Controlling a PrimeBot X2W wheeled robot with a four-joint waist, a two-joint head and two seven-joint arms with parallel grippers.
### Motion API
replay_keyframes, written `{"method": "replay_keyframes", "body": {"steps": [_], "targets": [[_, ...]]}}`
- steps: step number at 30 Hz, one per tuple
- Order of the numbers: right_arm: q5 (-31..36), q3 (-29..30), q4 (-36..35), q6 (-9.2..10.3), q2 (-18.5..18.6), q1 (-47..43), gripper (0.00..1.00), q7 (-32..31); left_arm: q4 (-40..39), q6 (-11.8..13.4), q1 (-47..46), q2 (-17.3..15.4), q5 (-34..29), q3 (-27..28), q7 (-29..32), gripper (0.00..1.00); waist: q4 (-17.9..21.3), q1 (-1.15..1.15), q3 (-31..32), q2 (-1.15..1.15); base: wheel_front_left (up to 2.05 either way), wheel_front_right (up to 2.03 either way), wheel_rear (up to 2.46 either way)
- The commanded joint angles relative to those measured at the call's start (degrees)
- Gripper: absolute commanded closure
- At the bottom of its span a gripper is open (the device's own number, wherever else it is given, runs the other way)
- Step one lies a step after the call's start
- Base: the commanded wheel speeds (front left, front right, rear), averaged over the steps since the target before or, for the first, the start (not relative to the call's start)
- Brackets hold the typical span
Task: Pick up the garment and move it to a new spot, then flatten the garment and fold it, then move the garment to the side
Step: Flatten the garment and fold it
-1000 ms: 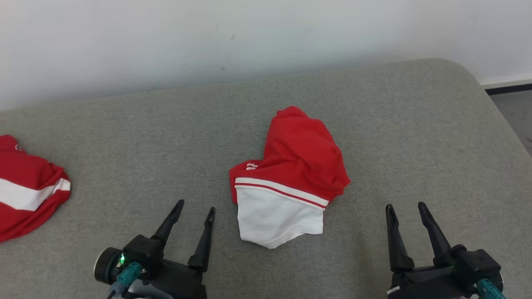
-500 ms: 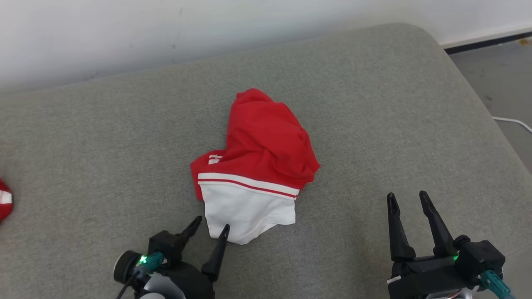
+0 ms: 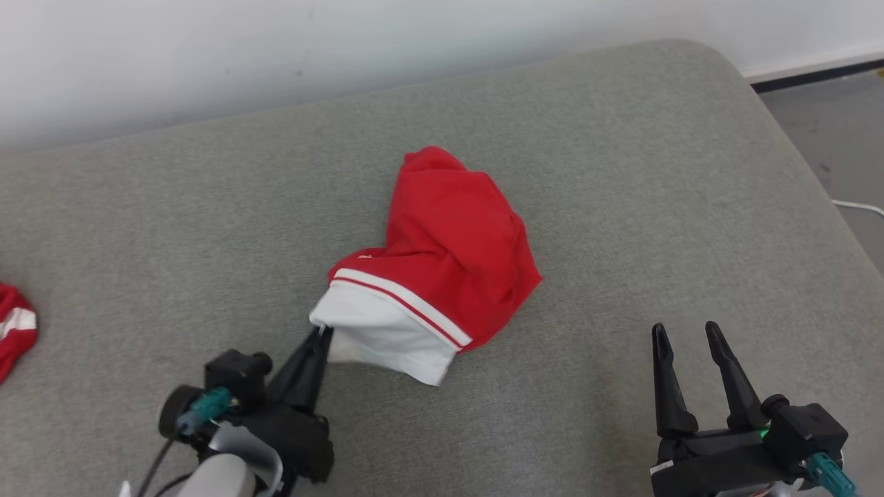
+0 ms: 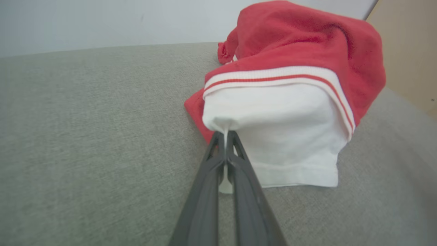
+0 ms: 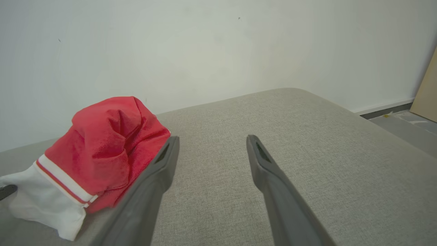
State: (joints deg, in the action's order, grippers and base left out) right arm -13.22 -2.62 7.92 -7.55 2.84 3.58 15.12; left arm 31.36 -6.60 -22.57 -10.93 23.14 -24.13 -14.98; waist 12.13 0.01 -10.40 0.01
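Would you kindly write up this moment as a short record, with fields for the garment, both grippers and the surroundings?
garment: red and white, bunched, not yet flattened
left gripper: shut on the garment's white corner
right gripper: open, holding nothing, apart from the garment
surface: grey fabric cushion, garment lying on it
other item: second red and white cloth at the far left edge

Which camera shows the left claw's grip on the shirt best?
The left wrist view: the left claw is shut on a pinch of the white part of the shirt, seen close up. The head view shows the same grip from above, smaller. The right wrist view shows the shirt side-on, with the grip at the picture's edge.
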Motion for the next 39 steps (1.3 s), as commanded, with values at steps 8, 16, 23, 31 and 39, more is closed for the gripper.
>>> {"method": "replay_keyframes", "body": {"steps": [8, 16, 23, 31, 39], "targets": [[-0.5, -0.1, 0.5, 0.12, 0.1, -1.1, 0.0, 0.1, -10.7, 3.1, 4.0, -4.3, -0.1, 5.7, -0.2, 1.0, -5.6, -0.01, 2.5, -0.01, 0.0, 0.0, 0.0], [-0.1, 0.3, 0.8, 0.12, 0.1, -2.0, 0.0, 0.0, -21.8, 7.8, 11.7, -8.6, 1.6, 10.6, 1.4, 1.0, -11.2, -0.01, 3.6, -0.01, 0.0, 0.0, 0.0], [0.4, 0.0, 1.3, 0.12, 0.1, -1.7, 0.0, 0.1, -27.2, 11.7, 21.3, -9.9, 4.2, 14.4, 3.1, 1.0, -14.3, -0.01, 3.5, -0.01, 0.0, 0.0, 0.0], [0.8, -0.4, 1.9, 0.12, 0.1, -1.3, 0.0, 0.0, -25.5, 13.2, 28.3, -7.6, 6.9, 14.8, 2.7, 1.0, -14.3, -0.01, 3.7, -0.01, 0.0, 0.0, 0.0], [1.2, -0.2, 2.7, 0.12, 0.1, -2.2, 0.0, 0.1, -26.8, 13.5, 25.7, -6.8, 5.3, 16.0, 0.5, 0.0, -13.7, -0.01, 6.0, -0.01, 0.0, 0.0, 0.0]]}}
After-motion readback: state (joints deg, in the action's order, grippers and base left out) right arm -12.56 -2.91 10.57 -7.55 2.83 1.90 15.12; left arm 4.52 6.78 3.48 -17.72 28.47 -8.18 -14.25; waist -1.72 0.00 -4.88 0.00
